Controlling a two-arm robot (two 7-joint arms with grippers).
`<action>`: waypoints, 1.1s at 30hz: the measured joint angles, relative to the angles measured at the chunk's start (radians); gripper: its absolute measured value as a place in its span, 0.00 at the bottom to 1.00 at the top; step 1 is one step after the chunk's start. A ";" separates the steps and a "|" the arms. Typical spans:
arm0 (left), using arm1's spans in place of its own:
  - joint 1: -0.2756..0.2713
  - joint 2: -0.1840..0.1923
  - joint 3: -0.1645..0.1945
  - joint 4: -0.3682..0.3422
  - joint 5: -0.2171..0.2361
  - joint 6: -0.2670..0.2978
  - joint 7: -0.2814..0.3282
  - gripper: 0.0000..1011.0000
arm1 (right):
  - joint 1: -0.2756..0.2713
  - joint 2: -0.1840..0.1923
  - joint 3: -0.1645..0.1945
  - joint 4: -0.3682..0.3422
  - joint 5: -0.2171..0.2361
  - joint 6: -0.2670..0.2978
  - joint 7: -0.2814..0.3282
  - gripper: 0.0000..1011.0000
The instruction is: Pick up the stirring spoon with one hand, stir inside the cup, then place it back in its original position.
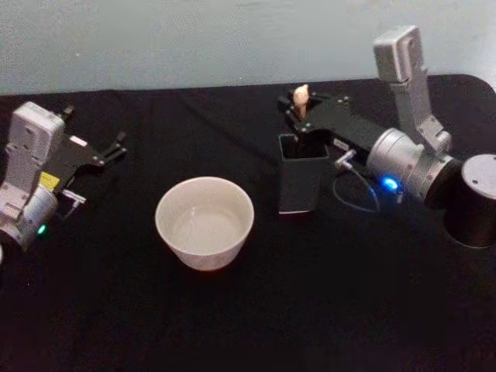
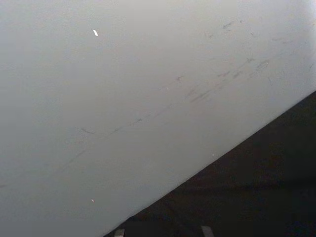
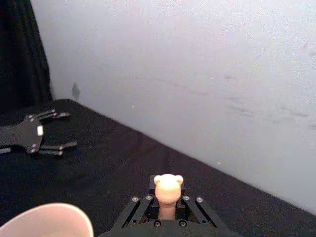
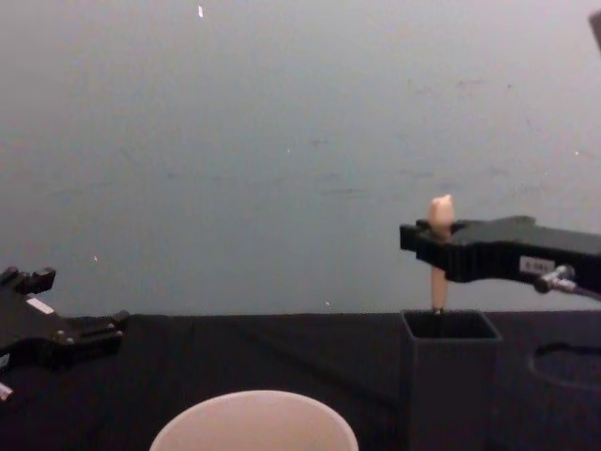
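Chest view shows the stirring spoon [image 4: 440,211] upright, its thin stem reaching down into the square mouth of the dark holder [image 4: 451,376]. The bowl is hidden, seemingly inside. The right gripper [image 4: 432,246] has its fingers clamped on the peach handle just below the knobbed tip. The cup [image 1: 203,256] stands near the holder's left on the black table [image 1: 325,325]. The left gripper [image 1: 115,149] rests at the table's far left, fingers apart.

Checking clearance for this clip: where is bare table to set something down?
Free: the table strip in front of the cup; the gap between cup and the open left gripper. Crowded: around the holder, where the right gripper grips the spoon.
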 joint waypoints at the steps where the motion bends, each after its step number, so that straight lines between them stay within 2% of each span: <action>1: 0.000 0.000 0.000 0.000 0.000 0.000 0.000 0.99 | -0.002 0.000 0.003 -0.005 0.000 0.000 -0.004 0.16; 14: 0.000 0.000 0.000 0.000 0.000 0.000 0.000 0.99 | -0.028 0.014 0.055 -0.092 0.029 -0.006 -0.020 0.16; 24: 0.000 0.000 0.000 0.000 0.000 0.000 0.000 0.99 | -0.031 0.023 0.066 -0.135 0.048 -0.014 -0.019 0.16; 33: 0.000 0.000 0.000 0.000 0.000 0.000 0.000 0.99 | -0.028 0.030 0.060 -0.152 0.060 -0.033 -0.003 0.16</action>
